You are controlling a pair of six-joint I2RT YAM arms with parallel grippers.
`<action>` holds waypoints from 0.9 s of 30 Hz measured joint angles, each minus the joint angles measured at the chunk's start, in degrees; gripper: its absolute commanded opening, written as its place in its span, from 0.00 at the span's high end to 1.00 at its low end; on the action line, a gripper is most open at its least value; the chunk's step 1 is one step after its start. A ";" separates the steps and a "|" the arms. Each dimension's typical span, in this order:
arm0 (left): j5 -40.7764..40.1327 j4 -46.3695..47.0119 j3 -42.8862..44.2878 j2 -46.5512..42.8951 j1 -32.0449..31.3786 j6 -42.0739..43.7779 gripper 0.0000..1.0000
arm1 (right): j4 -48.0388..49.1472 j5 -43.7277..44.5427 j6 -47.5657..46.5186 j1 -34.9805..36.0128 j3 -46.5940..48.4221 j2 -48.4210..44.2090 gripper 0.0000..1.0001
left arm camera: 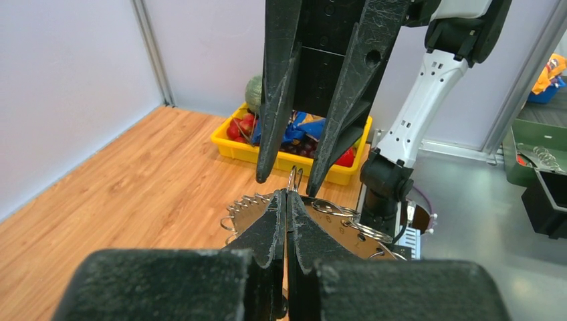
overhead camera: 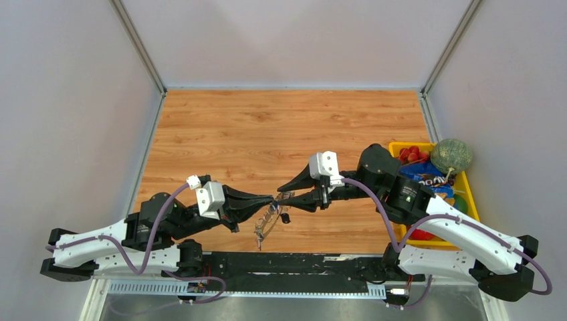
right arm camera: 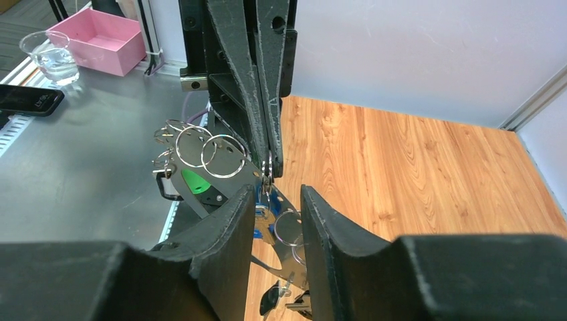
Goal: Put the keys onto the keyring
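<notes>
The keyring [overhead camera: 266, 224] is a curved silvery metal band carrying several small split rings, and it hangs above the wooden table between both arms. My left gripper [overhead camera: 269, 199] is shut on its top edge; in the left wrist view the left gripper [left arm camera: 288, 194] pinches a wire loop of the keyring [left arm camera: 253, 209]. My right gripper [overhead camera: 286, 194] faces it, open, its fingers [left arm camera: 277, 100] straddling that loop without touching. In the right wrist view the right gripper [right arm camera: 276, 194] stands open around the keyring [right arm camera: 237, 175]. The keys hang from it: a green tag [right arm camera: 194, 182], a blue tag [right arm camera: 259, 217], a dark-headed key [right arm camera: 269, 298].
A yellow bin [overhead camera: 468, 194] with a melon [overhead camera: 451, 155], red fruit and a snack bag stands at the right edge of the table. Grey walls close in three sides. Beyond the near edge lie a pink box [right arm camera: 100, 40], a glass [right arm camera: 50, 57] and a phone [right arm camera: 30, 100].
</notes>
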 measured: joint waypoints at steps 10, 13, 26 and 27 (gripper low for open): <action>-0.22 0.81 -0.44 0.00 0.00 -0.44 1.00 | 0.42 -0.61 0.68 0.42 0.04 0.09 0.91; -0.46 0.92 -0.48 0.00 0.00 -0.44 1.00 | 0.42 -0.90 0.98 0.55 0.04 0.24 1.00; -1.07 -3.13 0.33 -0.94 0.00 -1.40 0.62 | -3.15 -0.26 1.88 0.63 2.80 2.19 1.00; -1.03 -3.91 0.74 -1.05 0.00 -1.66 0.60 | -4.26 -0.17 1.92 0.63 3.63 2.80 1.00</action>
